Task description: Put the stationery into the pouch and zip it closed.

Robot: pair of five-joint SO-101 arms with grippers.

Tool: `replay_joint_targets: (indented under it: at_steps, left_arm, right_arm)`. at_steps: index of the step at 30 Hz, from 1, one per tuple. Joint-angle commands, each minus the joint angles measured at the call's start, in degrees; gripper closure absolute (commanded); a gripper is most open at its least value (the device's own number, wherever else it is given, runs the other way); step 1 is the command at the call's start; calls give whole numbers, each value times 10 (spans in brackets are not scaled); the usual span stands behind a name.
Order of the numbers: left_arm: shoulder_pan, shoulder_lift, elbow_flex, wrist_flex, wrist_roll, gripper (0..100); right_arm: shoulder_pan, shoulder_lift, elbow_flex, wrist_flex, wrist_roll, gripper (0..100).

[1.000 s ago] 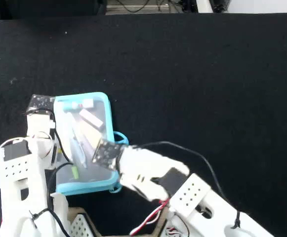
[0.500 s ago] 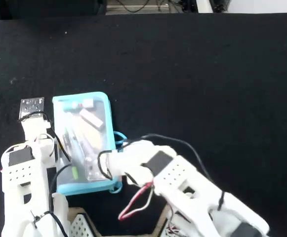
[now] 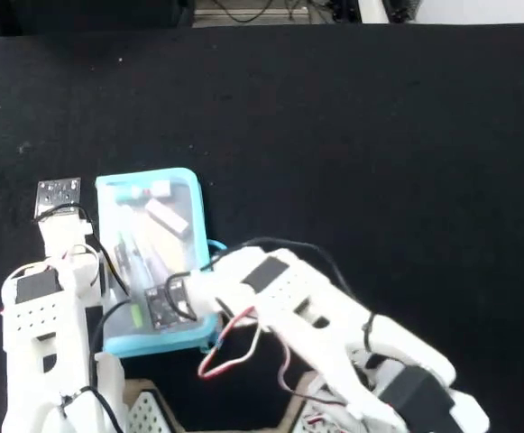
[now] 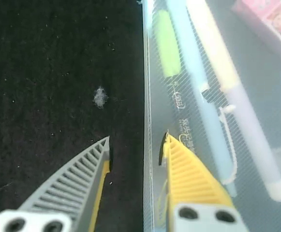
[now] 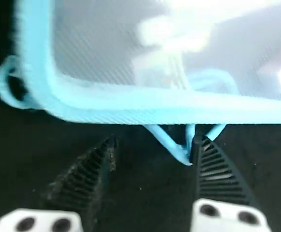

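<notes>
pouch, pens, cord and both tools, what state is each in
pouch: lying flat, can't tell if the zip is closed
pens: inside the pouch, behind its clear face
left tool: open, straddling the pouch's side edge
right tool: open, at the pouch's blue edge
blue cord: loose beside one right tool jaw, not gripped
</notes>
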Motion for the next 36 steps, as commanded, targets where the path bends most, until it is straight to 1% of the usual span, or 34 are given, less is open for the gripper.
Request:
replay_joint_targets:
  at_steps: [1, 3, 4, 5, 7, 9, 11, 17, 21, 26, 30, 32, 34, 36]
  left_arm:
    - [-3, 2, 9, 0, 5, 820]
    - [-3, 2, 7, 0, 5, 820]
    - [-3, 2, 7, 0, 5, 820]
    - [-3, 2, 6, 0, 5, 820]
    - [-4, 2, 4, 0, 5, 820]
    - [-4, 2, -8, 1, 5, 820]
    - [-4, 2, -21, 1, 6, 820]
    - [-5, 2, -29, 1, 6, 820]
    - [-23, 2, -32, 1, 11, 820]
    - [-31, 2, -34, 1, 29, 820]
    - [-29, 2, -31, 1, 29, 820]
    - [-30, 2, -31, 1, 29, 820]
    - [-30, 2, -31, 1, 29, 820]
    - [-30, 2, -31, 1, 29, 820]
  right_arm:
    - [32, 17, -30, -33, 4, 857]
    - [43, 21, -32, -34, 4, 961]
    - [49, 19, -31, -33, 3, 995]
    - [59, 15, -29, -30, 1, 976]
    - [78, 0, -24, -28, -6, 991]
    - [98, -29, -23, -1, -33, 988]
    - [113, -68, -27, 52, -49, 988]
    - [143, -228, -27, 245, -51, 988]
    - [149, -322, -27, 330, -50, 988]
    - [151, -391, -22, 382, -49, 988]
    - [183, -395, -19, 390, -49, 985]
    - [204, -395, -5, 378, -49, 952]
    - [218, -395, 16, 367, -48, 868]
    - [216, -396, 38, 358, -42, 779]
